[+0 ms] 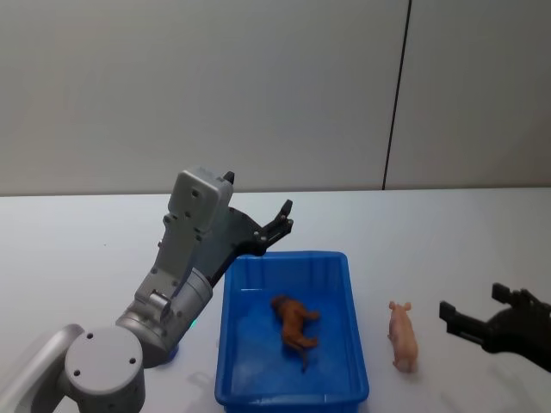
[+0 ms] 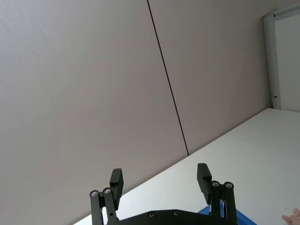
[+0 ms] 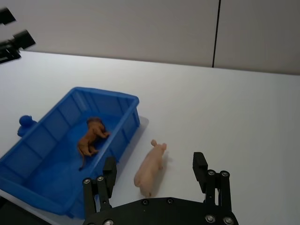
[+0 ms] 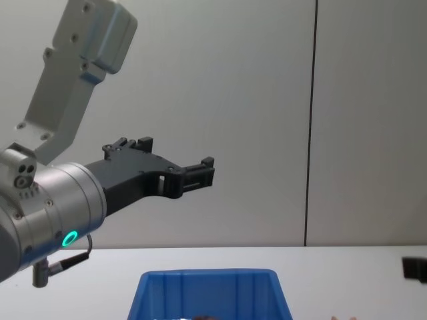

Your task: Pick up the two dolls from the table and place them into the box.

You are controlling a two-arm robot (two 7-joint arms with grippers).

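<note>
Brown doll [image 1: 295,325] lies in the box [image 1: 225,340], so the left gripper [image 1: 284,218] hangs high, fingers spread and empty. Right gripper [image 1: 473,303] gapes empty near the pink doll [image 1: 403,337], probably lining up grab number 2.

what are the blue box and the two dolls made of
The blue box looks like moulded plastic: slight sheen, uniform colour, ribbed walls, thick rim. The pink doll seems smooth, perhaps soft vinyl or rubber, with an even matt surface. The brown doll looks rougher, possibly fuzzy; fabric or flocked plastic, I cannot tell.
</note>
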